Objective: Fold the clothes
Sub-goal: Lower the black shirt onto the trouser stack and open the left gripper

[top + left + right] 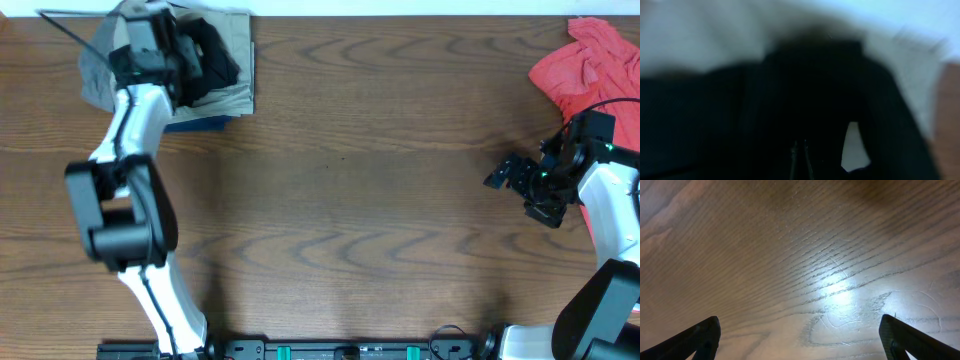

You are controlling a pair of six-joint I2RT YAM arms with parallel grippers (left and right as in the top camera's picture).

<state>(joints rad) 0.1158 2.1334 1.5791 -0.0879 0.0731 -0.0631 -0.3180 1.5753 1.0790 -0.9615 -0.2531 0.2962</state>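
Note:
The black shirt [212,58] lies bunched on top of a pile of folded garments at the table's far left corner. My left gripper [185,62] is down on it. In the left wrist view the black shirt [815,90] fills the blurred frame, and the left gripper's fingers [800,156] are pressed close together in the fabric, shut on it. The white logo is hidden. My right gripper [503,176] hovers open and empty over bare wood at the right. Its two fingertips [800,340] stand wide apart in the right wrist view.
The pile under the black shirt holds a khaki garment [238,92], a grey one [95,78] and a navy one [200,124]. A coral-red shirt [590,62] lies crumpled at the far right corner, behind the right arm. The wooden table [350,200] spans the middle.

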